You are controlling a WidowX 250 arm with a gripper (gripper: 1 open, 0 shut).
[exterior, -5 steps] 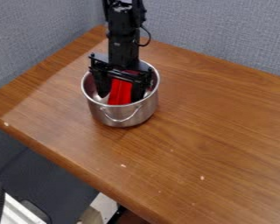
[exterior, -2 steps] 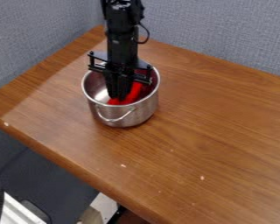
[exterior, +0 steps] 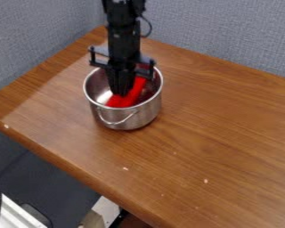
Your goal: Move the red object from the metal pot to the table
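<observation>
Gripping the bright red rectangular block point(exterior: 134, 89), our black gripper point(exterior: 122, 83) has just clenched its jaws, which stood wide a second ago. We see the block inside the shiny round steel pot point(exterior: 124, 113), on the brown wood-grain table point(exterior: 216, 142); lifting comes next.

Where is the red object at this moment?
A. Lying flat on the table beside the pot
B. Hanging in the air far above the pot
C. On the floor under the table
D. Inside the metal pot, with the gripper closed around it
D: the red object shows inside the metal pot, between the closed fingers of the gripper.
</observation>
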